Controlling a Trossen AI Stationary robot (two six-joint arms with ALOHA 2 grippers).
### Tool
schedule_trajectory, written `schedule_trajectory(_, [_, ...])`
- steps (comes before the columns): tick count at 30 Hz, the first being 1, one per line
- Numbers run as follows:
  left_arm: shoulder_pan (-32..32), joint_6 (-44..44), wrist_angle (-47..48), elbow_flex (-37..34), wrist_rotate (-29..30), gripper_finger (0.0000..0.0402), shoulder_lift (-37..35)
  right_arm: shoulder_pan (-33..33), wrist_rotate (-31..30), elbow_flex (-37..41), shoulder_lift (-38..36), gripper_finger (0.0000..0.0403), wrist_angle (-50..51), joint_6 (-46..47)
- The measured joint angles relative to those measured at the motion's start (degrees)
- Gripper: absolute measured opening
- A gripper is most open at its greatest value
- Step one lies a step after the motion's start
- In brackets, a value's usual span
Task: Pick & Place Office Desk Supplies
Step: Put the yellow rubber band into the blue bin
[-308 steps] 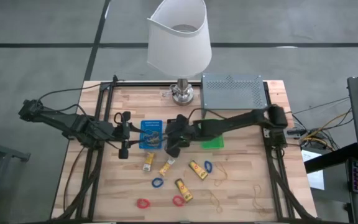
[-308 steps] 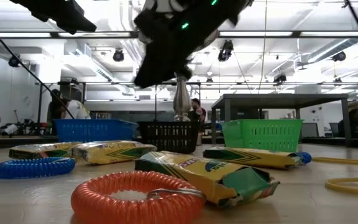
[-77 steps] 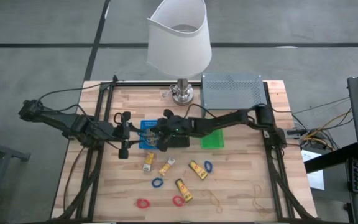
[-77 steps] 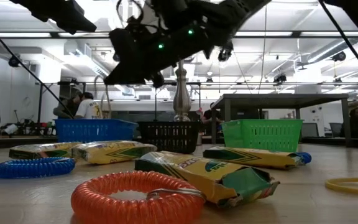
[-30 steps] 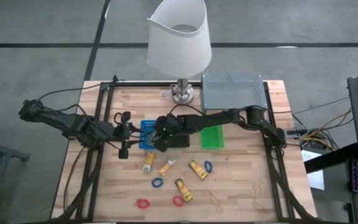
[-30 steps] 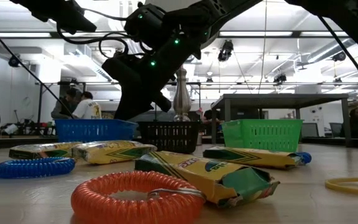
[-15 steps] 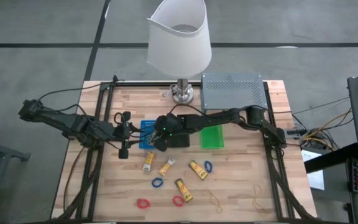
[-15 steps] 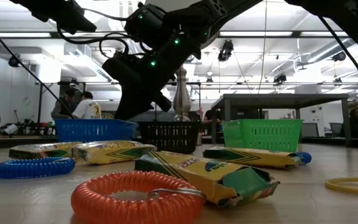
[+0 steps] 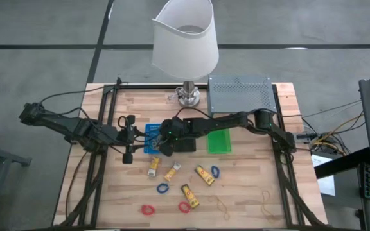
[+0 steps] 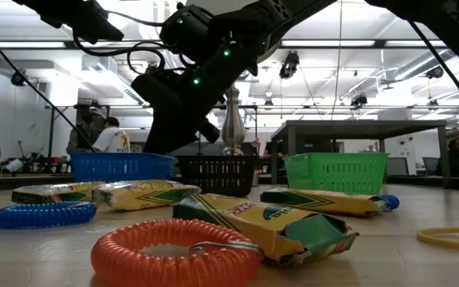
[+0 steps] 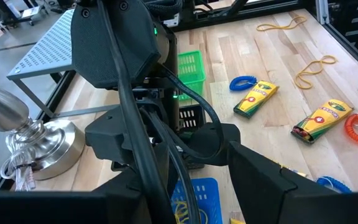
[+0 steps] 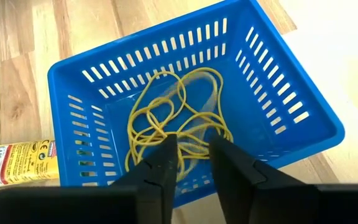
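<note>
Right gripper [image 12: 193, 155] fingers slightly spread, nothing pinched, poised over blue tray [image 12: 303, 112]. Tangled rubber bands [image 12: 176, 118] lie on tray floor just ahead of fingertips. Yellow packet [image 12: 17, 163] on surface beside tray, outside it. Left gripper [image 9: 128, 138] waits near tray's left side, fingers spread.

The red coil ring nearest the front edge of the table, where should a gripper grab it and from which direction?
The red coil ring lies flat on the table, apart from the crayon packet behind it. Probably best to come straight down and pinch across one side of the loop, one finger inside the hole and one outside, on the side away from the packet.
</note>
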State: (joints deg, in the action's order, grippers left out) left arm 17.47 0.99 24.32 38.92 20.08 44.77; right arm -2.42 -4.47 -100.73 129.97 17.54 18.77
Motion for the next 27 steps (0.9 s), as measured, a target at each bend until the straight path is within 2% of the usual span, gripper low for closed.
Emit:
schedule_trajectory(5, [0.0,-0.01,0.0,0.0,0.0,0.0168,0.0,0.0,0.02,0.0,0.0,0.0125,0.02,-1.19])
schedule_trajectory(10, [0.0,-0.01,0.0,0.0,0.0,0.0168,0.0,0.0,0.02,0.0,0.0,0.0139,0.02,-1.18])
schedule_trajectory(19, [0.0,-0.01,0.0,0.0,0.0,0.0168,0.0,0.0,0.16,0.0,-0.21,0.0128,-0.16,-1.45])
schedule_trajectory(27, [0.0,-0.01,0.02,0.0,-0.02,0.0168,-0.02,0.29,0.02,-0.15,-4.12,0.0118,0.5,-5.93])
